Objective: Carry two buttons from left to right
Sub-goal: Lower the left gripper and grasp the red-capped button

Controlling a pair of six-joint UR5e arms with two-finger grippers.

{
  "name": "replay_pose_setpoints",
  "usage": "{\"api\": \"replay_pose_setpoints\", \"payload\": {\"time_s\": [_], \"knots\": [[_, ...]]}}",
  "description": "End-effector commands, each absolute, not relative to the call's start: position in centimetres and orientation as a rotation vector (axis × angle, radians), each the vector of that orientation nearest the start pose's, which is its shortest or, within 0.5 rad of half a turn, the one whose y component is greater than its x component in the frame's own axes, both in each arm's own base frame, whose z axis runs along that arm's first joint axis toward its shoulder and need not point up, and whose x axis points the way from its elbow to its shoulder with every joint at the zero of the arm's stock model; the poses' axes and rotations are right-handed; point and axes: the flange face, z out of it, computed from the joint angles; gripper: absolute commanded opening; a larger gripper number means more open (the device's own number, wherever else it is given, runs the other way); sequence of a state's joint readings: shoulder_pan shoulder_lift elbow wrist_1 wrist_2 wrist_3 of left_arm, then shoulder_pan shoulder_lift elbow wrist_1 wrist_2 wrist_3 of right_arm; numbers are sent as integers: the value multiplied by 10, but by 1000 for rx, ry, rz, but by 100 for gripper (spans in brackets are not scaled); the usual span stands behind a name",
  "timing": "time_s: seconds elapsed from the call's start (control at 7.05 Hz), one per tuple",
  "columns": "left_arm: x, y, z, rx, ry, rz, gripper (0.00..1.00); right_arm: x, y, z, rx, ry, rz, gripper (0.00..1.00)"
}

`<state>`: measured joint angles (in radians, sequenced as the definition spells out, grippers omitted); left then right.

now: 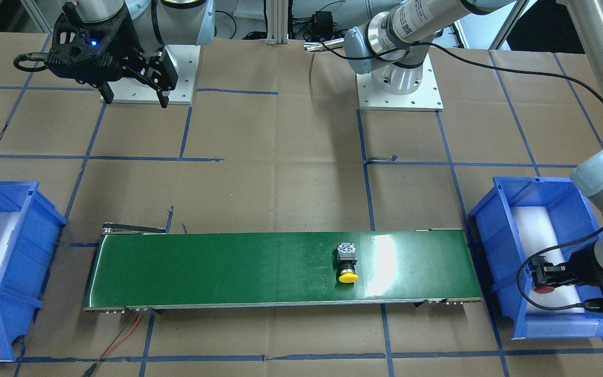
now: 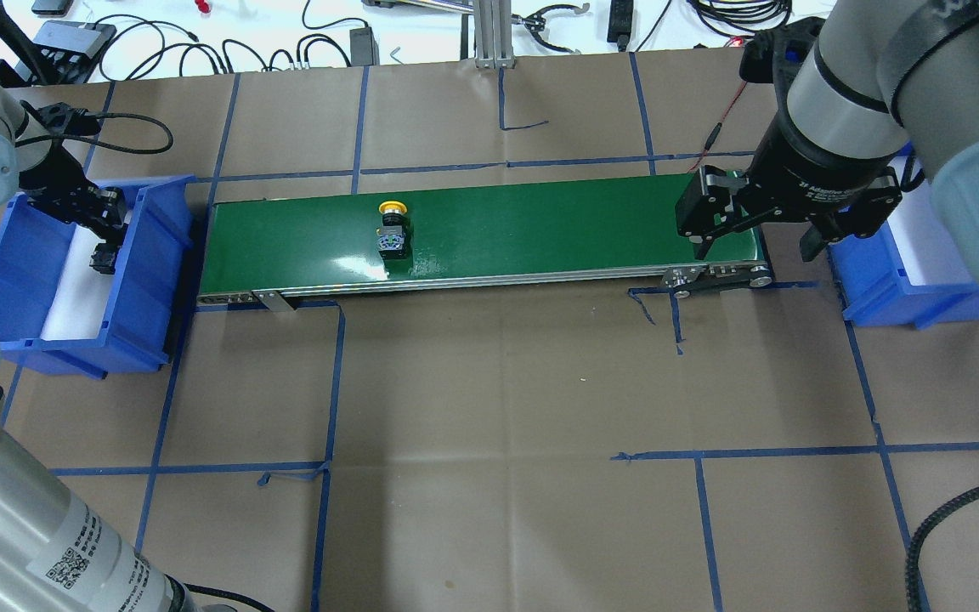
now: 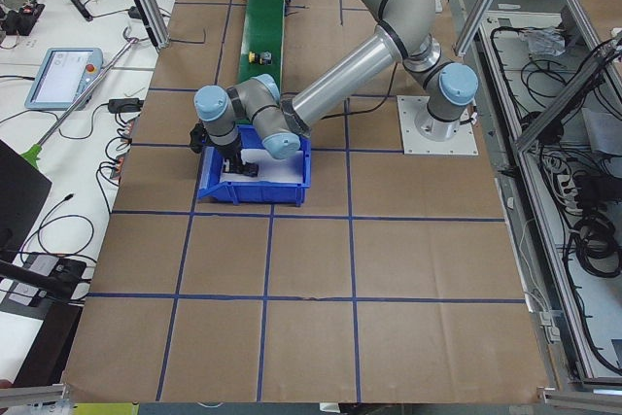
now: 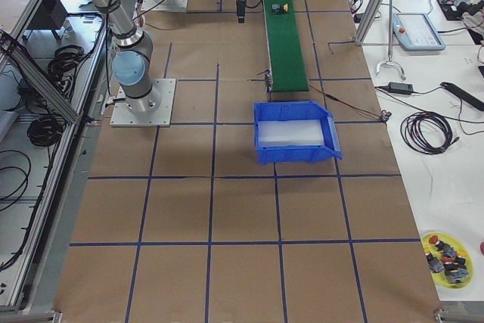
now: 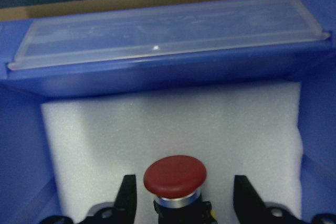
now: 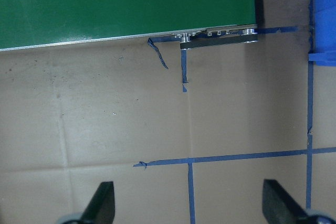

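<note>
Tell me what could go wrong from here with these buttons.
1. The left gripper stands open around the red button in the blue bin, slightly off-centre; closing could nudge or tip it.
2. The yellow button lies on its side on the belt while the right gripper hangs beside the belt, not over it; the button might roll or go uncaught.

yellow-capped button point(image 2: 393, 228) on green belt point(image 2: 540, 225) | left gripper point(image 2: 103, 242) over blue bin point(image 2: 149, 280)

Reads roughly "Adaptive" in white on the black collar point(image 2: 829, 194) above the right tool point(image 2: 754, 253). Carries undecipherable small print on the QR-code sticker point(image 2: 73, 561) of the left arm point(image 2: 5, 510). Shows nothing else legible.
</note>
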<state>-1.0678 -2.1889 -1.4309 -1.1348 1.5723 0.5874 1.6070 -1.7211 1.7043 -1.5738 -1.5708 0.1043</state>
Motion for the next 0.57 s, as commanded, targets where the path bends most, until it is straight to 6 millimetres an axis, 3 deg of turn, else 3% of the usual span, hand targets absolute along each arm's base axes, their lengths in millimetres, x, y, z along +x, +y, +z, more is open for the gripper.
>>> {"api": "replay_pose_setpoints", "payload": {"time_s": [0.0,0.43], "knots": [[216,-670,237,136,3158,55,6,149,-425,492,106,3138,-31,100],[215,-668,259,135,3149,36,0,149,-425,491,106,3138,-29,100]]}}
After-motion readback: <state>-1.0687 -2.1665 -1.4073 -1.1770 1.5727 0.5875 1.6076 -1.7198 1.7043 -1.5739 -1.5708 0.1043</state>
